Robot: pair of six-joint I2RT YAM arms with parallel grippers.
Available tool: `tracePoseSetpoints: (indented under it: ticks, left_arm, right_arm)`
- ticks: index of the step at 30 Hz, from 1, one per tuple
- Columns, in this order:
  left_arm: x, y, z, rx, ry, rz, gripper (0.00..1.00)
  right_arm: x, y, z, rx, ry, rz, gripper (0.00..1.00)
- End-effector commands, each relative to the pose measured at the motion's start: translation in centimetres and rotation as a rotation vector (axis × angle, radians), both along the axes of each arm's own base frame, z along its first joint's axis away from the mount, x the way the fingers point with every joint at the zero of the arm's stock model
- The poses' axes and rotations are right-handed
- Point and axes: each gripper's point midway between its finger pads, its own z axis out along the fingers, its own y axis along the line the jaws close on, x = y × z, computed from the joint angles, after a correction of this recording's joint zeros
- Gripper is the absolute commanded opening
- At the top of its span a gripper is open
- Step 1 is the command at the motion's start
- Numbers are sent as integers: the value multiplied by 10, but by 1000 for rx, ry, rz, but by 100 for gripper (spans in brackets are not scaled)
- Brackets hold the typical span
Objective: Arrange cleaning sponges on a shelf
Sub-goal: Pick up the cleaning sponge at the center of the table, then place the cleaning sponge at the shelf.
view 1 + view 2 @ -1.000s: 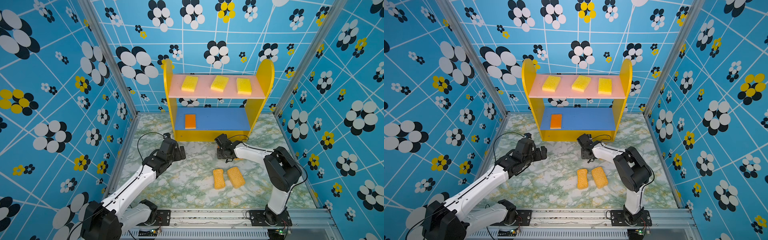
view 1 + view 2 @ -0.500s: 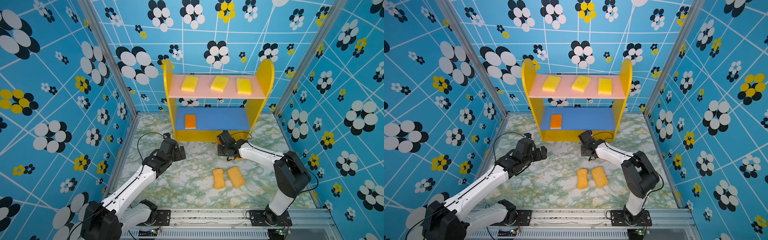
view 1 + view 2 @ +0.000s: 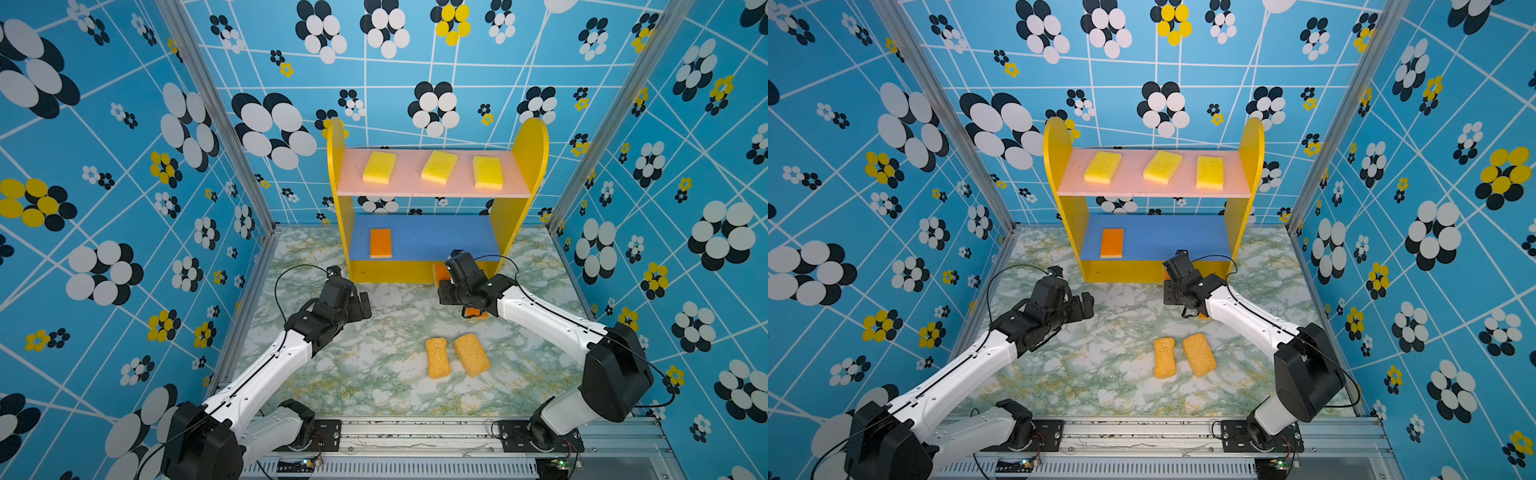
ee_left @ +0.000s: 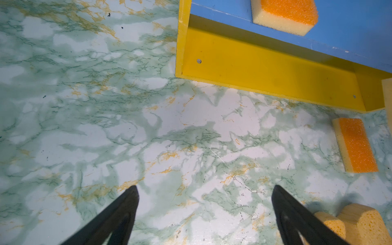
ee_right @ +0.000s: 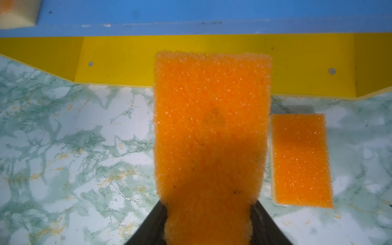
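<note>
This is a robot test cell in a lab, not a home. Blue flower-patterned wall panels box in a marble-print worktop, metal frame posts stand in the corners, and two arms are bolted to a rail at the front.

Orange sponge coarse porous foam; shelf smooth painted bds; tabletop marble-look, matt.

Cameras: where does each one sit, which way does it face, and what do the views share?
Top views: high, at the robot's side, facing the shelf; both arms show.
Left wrist: down at the table; open left gripper shows.
Right wrist: toward the shelf base; right gripper pinching an orange sponge.
Shared: both wrist views catch the loose orange sponge.
</note>
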Motion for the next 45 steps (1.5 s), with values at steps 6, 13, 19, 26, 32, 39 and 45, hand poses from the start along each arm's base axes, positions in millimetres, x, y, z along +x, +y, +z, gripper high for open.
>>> tracePoseSetpoints:
  ticks: [6, 13, 19, 26, 32, 39, 45]
  left_arm:
    - [1, 2, 8, -15, -17, 16, 99]
    - [1, 3, 10, -13, -22, 15, 99]
    - [0, 3, 12, -12, -25, 18, 99]
    - [0, 3, 13, -12, -24, 17, 99]
    - [1, 4, 14, -8, -29, 20, 99]
    - [-1, 8, 18, 4, -40, 26, 99]
    - [-2, 9, 17, 3, -38, 26, 99]
  right_arm:
    - [1, 6, 35, 43, -65, 52, 54]
    - [26, 22, 55, 40, -124, 77, 54]
    - [54, 36, 65, 71, -164, 68, 53]
    - [92, 49, 75, 83, -242, 43, 53]
    - [124, 65, 78, 95, -274, 28, 53]
    - [141, 68, 69, 80, -285, -13, 53]
    - [146, 62, 61, 52, -272, -54, 54]
